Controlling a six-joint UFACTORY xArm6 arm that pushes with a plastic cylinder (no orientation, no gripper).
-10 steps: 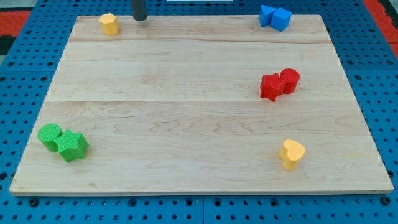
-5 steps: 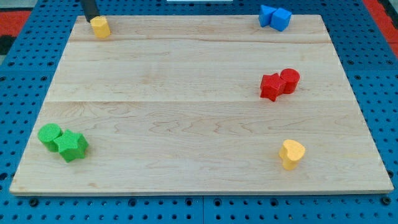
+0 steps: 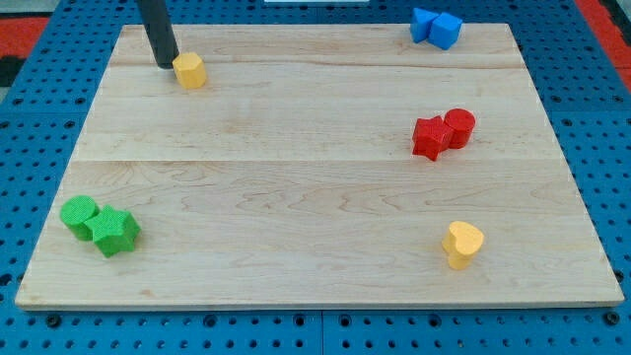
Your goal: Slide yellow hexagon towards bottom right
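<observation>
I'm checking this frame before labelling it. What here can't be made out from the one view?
- My tip: whether it touches the yellow hexagon or stands just to its left; the gap is too small to judge.
- The rod's upper part: cut off by the view's top edge.
- Blue blocks at the view's top right: they overlap, so their shapes are unclear.

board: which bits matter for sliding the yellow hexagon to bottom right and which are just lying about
In the job:
yellow hexagon, near the view's top left
my tip, just left of the hexagon

Lying about:
yellow heart
red star and red cylinder
blue blocks
green cylinder and green star
</observation>
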